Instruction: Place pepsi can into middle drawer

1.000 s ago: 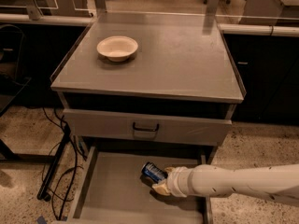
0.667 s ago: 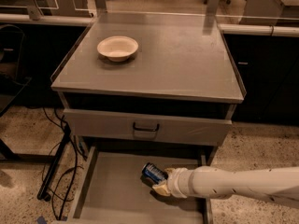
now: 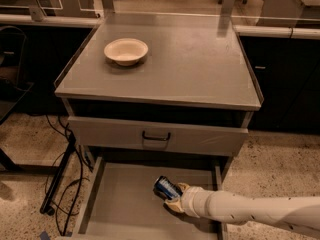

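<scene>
Inside the wide grey metal middle drawer [image 3: 122,201], a small blue aluminium pepsi can [image 3: 166,187] is being held tilted. It is being clamped by the gripper [image 3: 175,197].

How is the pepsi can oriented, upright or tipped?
Tipped: the pepsi can lies on its side, held by the gripper inside the open middle drawer.
</scene>
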Tool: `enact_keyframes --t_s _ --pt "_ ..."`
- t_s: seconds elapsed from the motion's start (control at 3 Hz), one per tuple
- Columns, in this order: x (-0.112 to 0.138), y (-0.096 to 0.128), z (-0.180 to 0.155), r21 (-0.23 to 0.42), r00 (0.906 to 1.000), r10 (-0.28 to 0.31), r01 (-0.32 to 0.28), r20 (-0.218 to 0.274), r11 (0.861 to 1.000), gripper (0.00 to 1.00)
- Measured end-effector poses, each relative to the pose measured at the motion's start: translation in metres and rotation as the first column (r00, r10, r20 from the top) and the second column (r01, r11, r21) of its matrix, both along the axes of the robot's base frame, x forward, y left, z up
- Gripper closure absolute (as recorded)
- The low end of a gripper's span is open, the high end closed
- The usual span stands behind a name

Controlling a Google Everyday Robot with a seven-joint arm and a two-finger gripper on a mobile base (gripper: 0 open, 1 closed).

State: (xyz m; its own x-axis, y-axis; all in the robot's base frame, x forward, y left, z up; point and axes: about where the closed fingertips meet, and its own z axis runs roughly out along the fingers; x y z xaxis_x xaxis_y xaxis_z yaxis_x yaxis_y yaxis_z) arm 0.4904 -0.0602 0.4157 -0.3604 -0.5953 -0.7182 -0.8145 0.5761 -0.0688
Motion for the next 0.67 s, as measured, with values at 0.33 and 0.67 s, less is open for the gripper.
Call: enact_keyframes --t_s 0.33,0.67 --pt "0.008 -0.007 -0.028 -0.011 0.9995 -0.025 0.025 0.021 1.000 1.00" --pt "0.012 -0.010 -0.046 -0.029 0.9994 -0.033 0.033 0.012 0.999 1.00"
